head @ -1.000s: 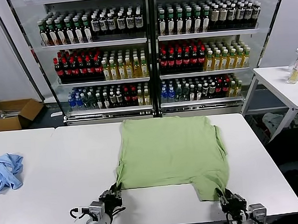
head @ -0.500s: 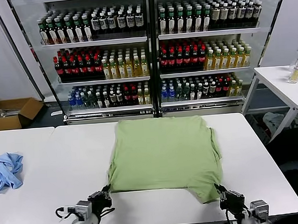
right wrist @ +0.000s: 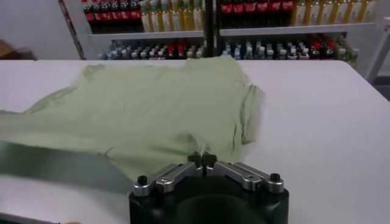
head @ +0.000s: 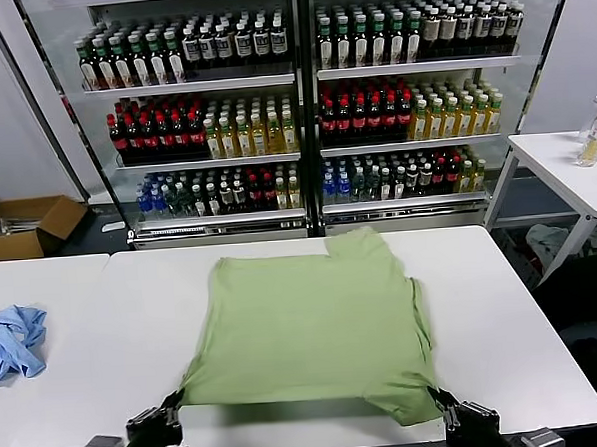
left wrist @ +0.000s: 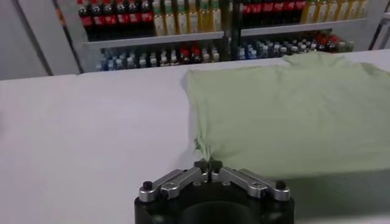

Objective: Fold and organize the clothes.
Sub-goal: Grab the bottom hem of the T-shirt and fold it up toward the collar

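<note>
**Both grippers pinching the near edge of the shirt**

Left gripper [head: 174,403] low at the near edge of the white table [head: 514,322], fingers closed tight on the near left corner of the green shirt [head: 308,318]. In the left wrist view, fingertips [left wrist: 201,165] pressed together with a small tuft of cloth caught between them [left wrist: 209,163]. Right gripper [head: 443,404] likewise low at the near edge, clamped shut on the near right corner of the shirt [right wrist: 158,112]; fingertips [right wrist: 196,159] meeting on the fabric [right wrist: 203,159]. Both arms reaching in from below the table edge, wrists roughly level, well apart from each other.

Shirt [left wrist: 292,115] spread flat across the middle of the table, near hem lifted slightly and casting a shadow. Blue cloth [head: 11,342] lying well off to the left on a neighbouring table. Bottle-filled cooler [head: 302,103] behind.
</note>
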